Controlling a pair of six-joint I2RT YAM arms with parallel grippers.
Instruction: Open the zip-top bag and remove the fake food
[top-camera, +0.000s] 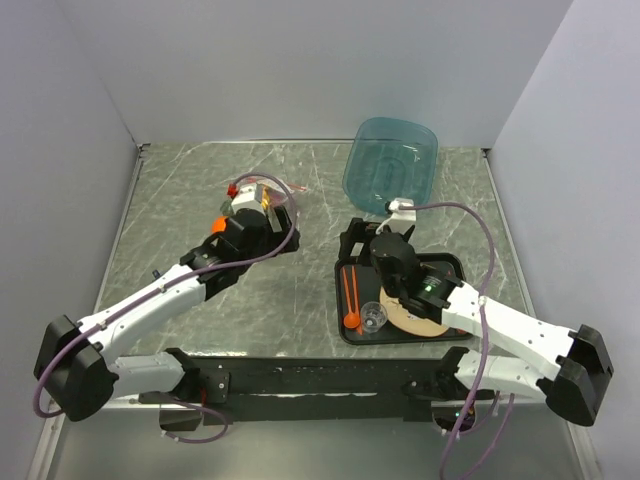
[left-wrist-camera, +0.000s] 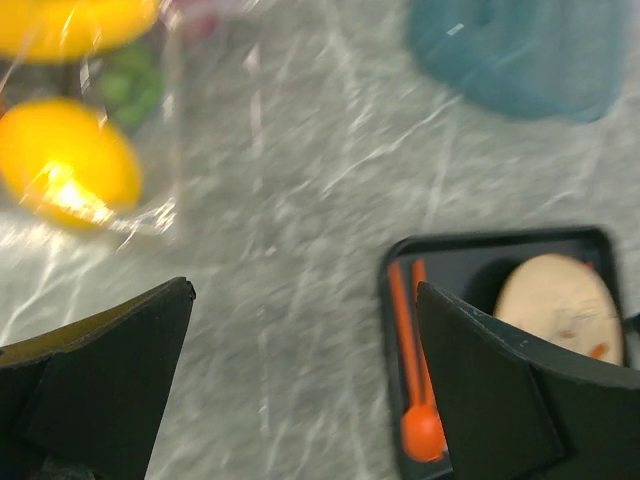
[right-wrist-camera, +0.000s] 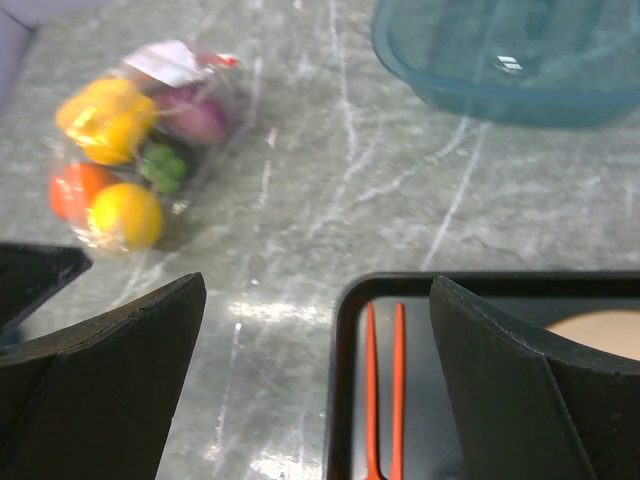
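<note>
The zip-top bag (top-camera: 278, 192) lies at the back left of the table, clear, with its orange-red zip strip (right-wrist-camera: 213, 60) at the far end. Inside it the fake food shows: a yellow lemon (right-wrist-camera: 126, 214), an orange piece (right-wrist-camera: 74, 188), a green piece (right-wrist-camera: 160, 166), a pink one (right-wrist-camera: 198, 115). The bag also fills the top left of the left wrist view (left-wrist-camera: 80, 150). My left gripper (top-camera: 262, 222) hovers over the bag's near right edge, open and empty (left-wrist-camera: 303, 300). My right gripper (top-camera: 362, 238) is open and empty (right-wrist-camera: 318, 300) above the tray's far left corner.
A translucent blue tub (top-camera: 392, 165) stands at the back right. A black tray (top-camera: 446, 262) at the front right holds a thin orange spoon and sticks (top-camera: 352, 292), a small clear cup (top-camera: 373, 317) and a round wooden disc (top-camera: 418, 318). Grey walls enclose the table.
</note>
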